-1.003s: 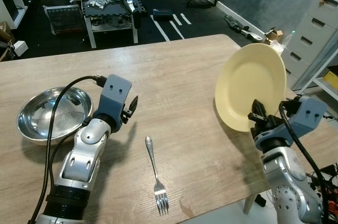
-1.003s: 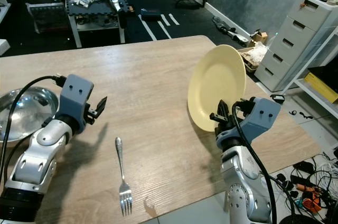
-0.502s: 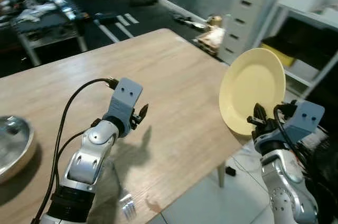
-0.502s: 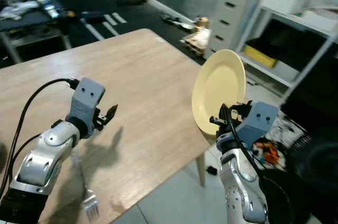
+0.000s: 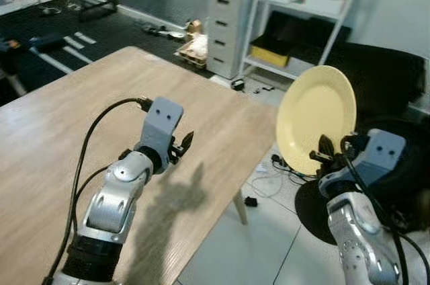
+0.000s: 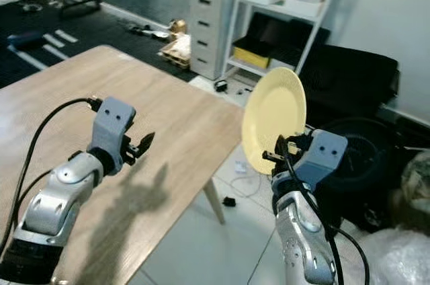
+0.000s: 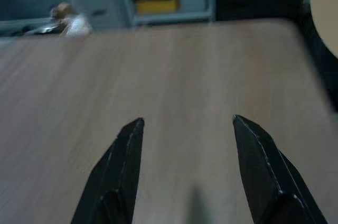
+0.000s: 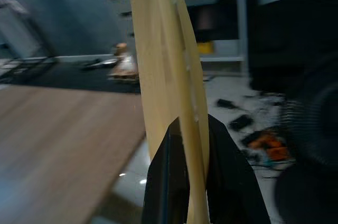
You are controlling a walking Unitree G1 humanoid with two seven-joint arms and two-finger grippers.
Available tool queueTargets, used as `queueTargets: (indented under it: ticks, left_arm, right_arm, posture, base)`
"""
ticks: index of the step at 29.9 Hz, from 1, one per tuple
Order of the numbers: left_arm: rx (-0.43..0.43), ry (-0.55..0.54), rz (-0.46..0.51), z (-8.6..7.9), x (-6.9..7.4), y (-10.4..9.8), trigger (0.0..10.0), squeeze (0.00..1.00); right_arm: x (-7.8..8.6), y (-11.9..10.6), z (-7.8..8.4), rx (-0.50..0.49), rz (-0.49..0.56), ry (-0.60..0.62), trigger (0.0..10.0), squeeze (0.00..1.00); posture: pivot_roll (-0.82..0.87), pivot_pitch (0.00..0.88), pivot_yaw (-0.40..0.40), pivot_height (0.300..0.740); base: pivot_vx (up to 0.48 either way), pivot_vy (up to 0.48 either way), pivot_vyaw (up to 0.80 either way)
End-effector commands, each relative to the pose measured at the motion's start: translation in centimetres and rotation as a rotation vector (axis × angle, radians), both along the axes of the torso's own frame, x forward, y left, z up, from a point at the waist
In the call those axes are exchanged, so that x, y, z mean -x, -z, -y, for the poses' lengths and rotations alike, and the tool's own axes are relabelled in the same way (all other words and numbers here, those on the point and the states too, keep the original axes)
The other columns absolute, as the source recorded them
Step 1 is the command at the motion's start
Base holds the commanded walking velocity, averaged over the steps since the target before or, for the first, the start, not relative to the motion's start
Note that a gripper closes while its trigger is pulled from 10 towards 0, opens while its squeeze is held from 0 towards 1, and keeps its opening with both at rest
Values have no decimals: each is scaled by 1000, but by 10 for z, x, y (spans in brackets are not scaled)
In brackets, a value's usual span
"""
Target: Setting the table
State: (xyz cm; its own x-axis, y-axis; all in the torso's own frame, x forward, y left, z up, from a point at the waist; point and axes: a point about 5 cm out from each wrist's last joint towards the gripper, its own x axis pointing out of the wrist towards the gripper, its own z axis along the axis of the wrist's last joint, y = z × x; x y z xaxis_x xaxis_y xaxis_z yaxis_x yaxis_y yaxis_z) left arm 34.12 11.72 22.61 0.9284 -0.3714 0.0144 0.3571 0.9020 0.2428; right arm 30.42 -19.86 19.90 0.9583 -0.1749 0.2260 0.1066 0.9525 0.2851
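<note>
Pale yellow round plate (image 5: pixel 314 119) stands nearly on edge at the right of the head views, its face turned toward the table, held up in the air past the table's corner and above the white tiled floor (image 5: pixel 242 251). The right gripper (image 5: pixel 325 153) holds it by the lower rim, its two black fingers (image 8: pixel 226 182) pressed against the two faces of the plate, which the right wrist view shows edge-on as a thin yellow band (image 8: pixel 169 71) rising from between them. The silver right arm (image 5: pixel 356 231) rises from the lower right of the frame, a black cable running along it. The light wood-grain table (image 5: pixel 60 130) fills the left and lower left of the head views, its far corner pointing toward the upper middle of the frame. The left gripper (image 5: pixel 183 145) hovers over the tabletop near the middle of the frame, its fingers (image 7: pixel 127 171) spread apart with nothing between them, and the arm's shadow lies on the wood just below it. Behind the table's corner, at the top middle of the frame, stands a grey chest of drawers (image 5: pixel 228 16), with a white open shelf unit (image 5: pixel 316 9) to its right holding a yellow box (image 5: pixel 272 50). Small clutter lies on the dark floor near the drawers, too blurred to identify.
</note>
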Motion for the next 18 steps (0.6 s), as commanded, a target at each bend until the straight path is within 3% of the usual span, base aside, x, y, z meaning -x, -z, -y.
queueTargets:
  ticks: [1, 18]
  left_arm:
    - [0, -7, -6, -3, 1, 1, 10000, 0]
    - [68, 14, -3, -2, 4, 0, 10000, 0]
  right_arm:
    - [1, 3, 1, 4, -14, 7, 10000, 0]
    - [2, 6, -2, 25, -31, 0, 10000, 0]
  posture:
    - [41, 168, 62, 740]
    - [36, 175, 57, 740]
  base:
    - [0, 0, -800]
    - [0, 0, -800]
